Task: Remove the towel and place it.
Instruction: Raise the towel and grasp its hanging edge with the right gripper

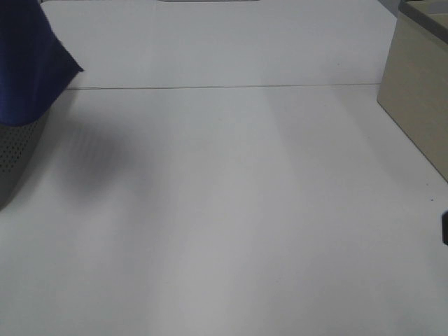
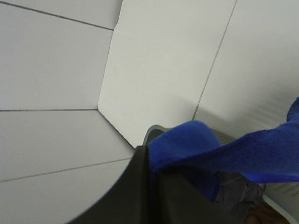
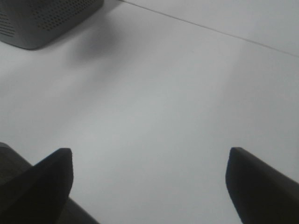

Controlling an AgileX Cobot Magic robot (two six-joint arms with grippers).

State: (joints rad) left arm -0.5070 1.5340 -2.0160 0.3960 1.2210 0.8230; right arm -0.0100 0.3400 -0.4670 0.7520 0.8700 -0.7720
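The royal-blue plush towel hangs at the far left edge of the exterior view, its lower part free in the air in front of a grey perforated bin. In the left wrist view my left gripper is shut on a fold of the towel, with the bin's rim just below it. The left gripper itself lies outside the exterior view. My right gripper is open and empty above bare white table, and only a dark sliver of it shows at the right edge of the exterior view.
A beige box stands at the back right. The white table has a seam line running across its back. The grey bin also shows in the right wrist view.
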